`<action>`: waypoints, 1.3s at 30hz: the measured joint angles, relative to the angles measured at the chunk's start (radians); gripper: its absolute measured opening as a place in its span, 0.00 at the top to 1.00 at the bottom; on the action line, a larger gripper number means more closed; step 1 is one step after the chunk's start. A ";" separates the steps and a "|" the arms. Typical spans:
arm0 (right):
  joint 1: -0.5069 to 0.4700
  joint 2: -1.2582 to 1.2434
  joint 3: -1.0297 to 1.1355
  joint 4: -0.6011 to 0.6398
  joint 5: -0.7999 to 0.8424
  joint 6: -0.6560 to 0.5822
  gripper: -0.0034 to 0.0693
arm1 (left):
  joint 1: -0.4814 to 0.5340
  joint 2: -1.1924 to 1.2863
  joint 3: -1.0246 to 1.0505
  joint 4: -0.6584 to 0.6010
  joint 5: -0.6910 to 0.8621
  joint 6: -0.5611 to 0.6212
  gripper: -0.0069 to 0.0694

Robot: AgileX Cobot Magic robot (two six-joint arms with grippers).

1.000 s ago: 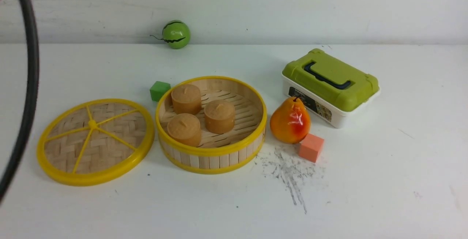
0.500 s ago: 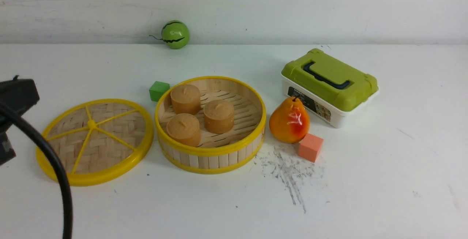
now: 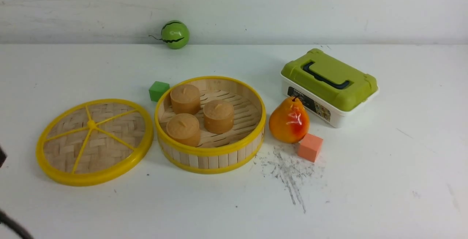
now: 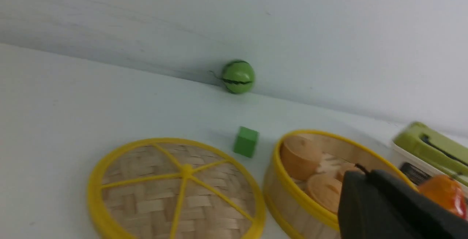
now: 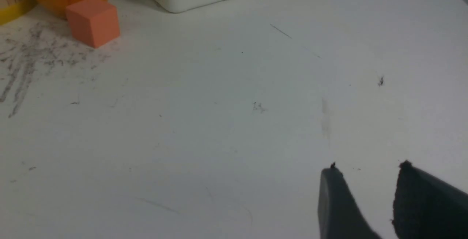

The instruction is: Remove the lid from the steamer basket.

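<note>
The lid (image 3: pixel 93 142) lies flat on the table, to the left of the steamer basket (image 3: pixel 215 153) and just apart from it. The basket is uncovered and holds three brown buns (image 3: pixel 184 98). The left wrist view shows the lid (image 4: pixel 175 191) and the basket (image 4: pixel 289 202) below and ahead of my left gripper (image 4: pixel 365 175). That gripper looks shut and empty and touches nothing. My right gripper (image 5: pixel 367 167) is open and empty, low over bare table to the right of the basket. Neither gripper shows in the front view.
A pear (image 3: pixel 289 120) and an orange cube (image 3: pixel 310 147) sit right of the basket. A white box with a green top (image 3: pixel 329 81) stands behind them. A green cube (image 3: pixel 158 90) is at the basket's back left, and a watermelon ball (image 3: pixel 175 34) rests against the wall.
My left arm and its black cable have pulled back towards the lower left and almost left the front view. The lid, basket and other things have not moved.
</note>
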 joint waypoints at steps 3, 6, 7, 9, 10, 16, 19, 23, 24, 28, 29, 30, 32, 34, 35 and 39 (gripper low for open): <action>0.000 0.000 0.000 0.000 0.000 0.000 0.62 | 0.000 -0.097 0.135 0.011 -0.104 -0.001 0.93; 0.000 0.000 0.000 0.000 0.000 0.000 0.62 | 0.000 -0.208 0.208 0.153 -0.137 -0.004 0.93; 0.000 0.000 0.000 0.000 0.000 0.000 0.62 | 0.000 -0.246 0.210 0.232 -0.137 -0.013 0.93; 0.000 0.000 0.000 0.000 0.000 0.000 0.62 | 0.000 -0.288 0.211 0.322 -0.137 -0.033 0.93; 0.000 0.000 0.000 0.000 0.000 0.000 0.62 | 0.000 -0.308 0.212 0.389 -0.134 -0.057 0.92; 0.000 0.000 0.000 0.000 0.000 0.000 0.62 | 0.000 -0.318 0.212 0.566 -0.031 -0.220 0.92; 0.000 0.000 0.000 0.000 0.000 0.000 0.62 | 0.000 -0.318 0.212 0.659 0.081 -0.324 0.92; 0.000 0.000 0.000 0.000 0.000 0.000 0.62 | 0.000 -0.318 0.213 0.792 0.318 -0.498 0.92; 0.000 0.000 0.000 0.000 0.000 0.000 0.62 | 0.000 -0.318 0.213 0.808 0.380 -0.549 0.92; 0.000 0.000 0.000 0.000 0.000 0.000 0.62 | 0.000 -0.318 0.213 0.829 0.410 -0.604 0.91; 0.000 0.000 0.000 0.000 0.000 0.000 0.62 | 0.000 -0.318 0.213 0.831 0.410 -0.607 0.91; 0.000 0.000 0.000 0.000 0.000 0.000 0.62 | 0.000 -0.318 0.213 0.830 0.410 -0.607 0.91; 0.000 0.000 0.000 0.000 0.000 0.000 0.62 | 0.000 -0.318 0.213 0.832 0.411 -0.611 0.91; 0.000 0.000 0.000 0.000 0.000 0.000 0.62 | 0.000 -0.318 0.213 0.832 0.411 -0.611 0.91; 0.000 0.000 0.000 0.000 0.000 0.000 0.62 | 0.000 -0.318 0.213 0.832 0.411 -0.611 0.91; 0.000 0.000 0.000 0.000 0.000 0.000 0.62 | 0.000 -0.318 0.213 0.832 0.413 -0.611 0.91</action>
